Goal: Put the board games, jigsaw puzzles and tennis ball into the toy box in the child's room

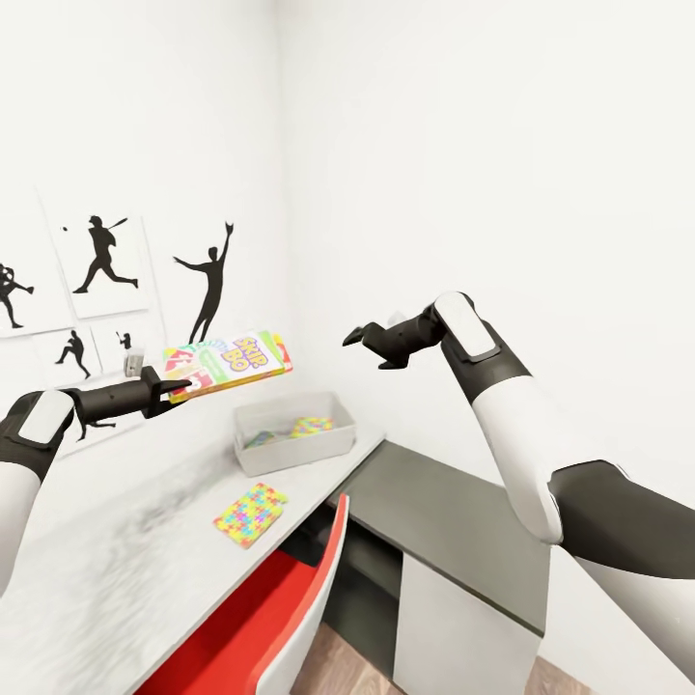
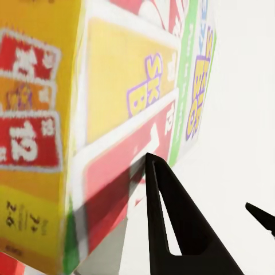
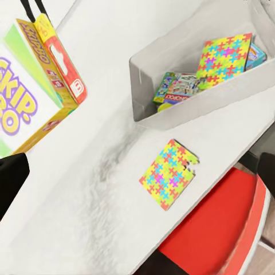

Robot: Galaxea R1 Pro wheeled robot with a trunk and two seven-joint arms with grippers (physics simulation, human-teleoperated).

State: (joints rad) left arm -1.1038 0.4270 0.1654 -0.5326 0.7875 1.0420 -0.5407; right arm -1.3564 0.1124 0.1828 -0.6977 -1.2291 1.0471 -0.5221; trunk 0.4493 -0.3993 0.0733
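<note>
Pale desk (image 1: 145, 569), white corner walls. Left gripper (image 1: 172, 388) clamped on Skip-Bo box (image 1: 232, 362), raised beside toy box (image 1: 290, 449); loose puzzle (image 1: 250, 514) below. Right gripper (image 1: 372, 346) aloft, apparently parted.

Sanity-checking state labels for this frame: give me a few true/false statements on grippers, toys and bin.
1. The left gripper holds the Skip-Bo box in the air. True.
2. The toy box is empty. False: it holds a jigsaw puzzle and at least one board game.
3. A second jigsaw puzzle lies on the table outside the toy box. True.
4. The right gripper carries a puzzle. False: it is open and holds nothing.
</note>
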